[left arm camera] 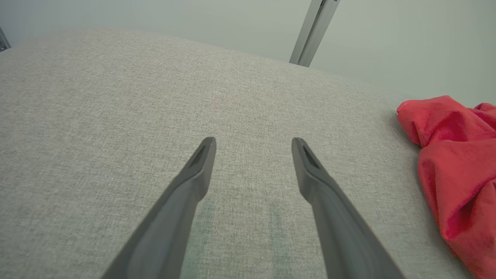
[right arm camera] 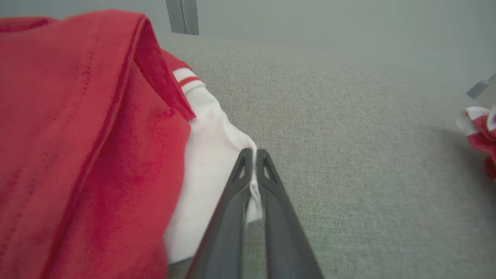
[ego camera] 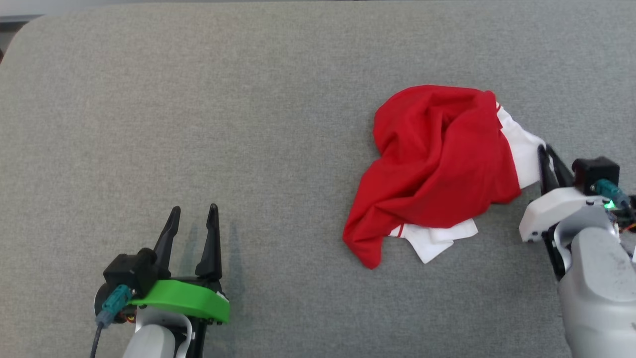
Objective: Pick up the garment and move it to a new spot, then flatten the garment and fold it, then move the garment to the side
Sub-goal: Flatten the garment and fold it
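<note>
The garment (ego camera: 437, 164) is a crumpled red piece with white parts, heaped on the grey cloth surface (ego camera: 248, 99) right of centre. My right gripper (ego camera: 545, 151) is at its right edge, shut on a fold of the white part; in the right wrist view white cloth (right arm camera: 209, 162) is pinched between the closed fingers of that gripper (right arm camera: 254, 153). My left gripper (ego camera: 194, 211) hovers open at the lower left, well apart from the garment. The left wrist view has the left gripper (left arm camera: 254, 143) spread over bare surface, with the garment's red edge (left arm camera: 457, 170) at the right.
The grey surface's rounded far-left corner (ego camera: 30, 35) and far edge lie at the top. A metal post (left arm camera: 314, 31) stands behind the surface. Another small red and white cloth (right arm camera: 478, 131) lies at the right edge of the right wrist view.
</note>
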Tool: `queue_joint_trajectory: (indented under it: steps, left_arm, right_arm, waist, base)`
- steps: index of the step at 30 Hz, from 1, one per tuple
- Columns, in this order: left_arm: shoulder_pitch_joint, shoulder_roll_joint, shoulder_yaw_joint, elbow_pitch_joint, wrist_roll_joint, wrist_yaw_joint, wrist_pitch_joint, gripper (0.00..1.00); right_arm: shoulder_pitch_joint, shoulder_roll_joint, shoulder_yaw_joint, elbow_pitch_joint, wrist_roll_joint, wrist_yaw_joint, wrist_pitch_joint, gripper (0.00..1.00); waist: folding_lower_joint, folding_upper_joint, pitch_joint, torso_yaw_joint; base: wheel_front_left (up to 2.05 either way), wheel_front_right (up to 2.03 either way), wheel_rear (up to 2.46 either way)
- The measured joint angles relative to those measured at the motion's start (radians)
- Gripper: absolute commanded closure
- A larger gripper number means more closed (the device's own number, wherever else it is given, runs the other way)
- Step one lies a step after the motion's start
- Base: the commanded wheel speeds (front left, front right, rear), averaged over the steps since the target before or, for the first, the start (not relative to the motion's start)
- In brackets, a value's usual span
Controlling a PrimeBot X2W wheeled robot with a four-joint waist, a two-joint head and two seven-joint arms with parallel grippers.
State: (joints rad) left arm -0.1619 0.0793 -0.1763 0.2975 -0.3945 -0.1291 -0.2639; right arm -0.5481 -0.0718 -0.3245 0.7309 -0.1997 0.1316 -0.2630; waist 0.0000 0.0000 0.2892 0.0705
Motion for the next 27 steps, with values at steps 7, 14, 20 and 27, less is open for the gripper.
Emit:
queue_joint_trajectory:
  steps: [7, 14, 20, 27]
  left_arm:
    - [0.034, -0.006, 0.002, 0.002, 0.014, 0.000, 0.000, 0.00]
    - [0.061, -0.009, 0.003, 0.008, 0.020, 0.000, 0.000, 0.00]
    - [0.079, -0.016, -0.001, 0.020, 0.021, 0.000, 0.000, 0.00]
    - [0.082, -0.022, -0.012, 0.026, 0.021, 0.000, 0.000, 0.00]
  right_arm:
    - [-0.194, -0.066, 0.298, -0.220, 0.092, 0.000, 0.000, 1.00]
    - [-0.553, -0.128, 0.599, -0.332, 0.173, 0.000, 0.000, 1.00]
    - [-0.797, -0.138, 0.821, -0.244, 0.214, 0.000, -0.001, 1.00]
    - [-1.013, -0.065, 0.950, -0.042, 0.223, 0.000, 0.000, 1.00]
  waist:
    - [0.0000, 0.0000, -0.075, -0.024]
    - [0.0000, 0.0000, -0.135, -0.025]
    - [0.0000, 0.0000, -0.171, 0.008]
    - [0.0000, 0.0000, -0.184, 0.072]
  base:
    - [0.00, 0.00, 0.00]
    - [0.00, 0.00, 0.00]
    - [0.00, 0.00, 0.00]
    - [0.00, 0.00, 0.00]
